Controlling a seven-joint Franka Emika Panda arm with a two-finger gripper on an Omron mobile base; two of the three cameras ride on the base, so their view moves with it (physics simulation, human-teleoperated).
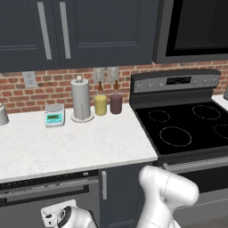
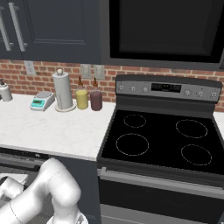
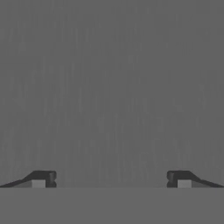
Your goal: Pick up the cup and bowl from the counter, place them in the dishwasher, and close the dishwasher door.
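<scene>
My gripper (image 3: 111, 179) is open, its two fingertips (image 3: 41, 180) wide apart with nothing between them. It faces a flat dark grey brushed surface (image 3: 112, 87) at close range, which looks like the dishwasher door. The arm reaches down low in front of the dishwasher (image 1: 44, 196), under the white counter (image 1: 67, 147); its wrist (image 1: 58, 217) is near the bottom of the left base view. The door (image 1: 26, 205) stands upright below the black control strip (image 1: 44, 181), with its silver handle bar (image 1: 44, 189) along the top. The cup and the bowl are hidden.
At the back of the counter stand a paper towel roll (image 1: 80, 99), a small scale (image 1: 54, 115), a yellow jar (image 1: 100, 104), a maroon jar (image 1: 116, 102) and, far left, a grey canister (image 1: 2, 115). The black stovetop (image 1: 187, 129) lies to the right.
</scene>
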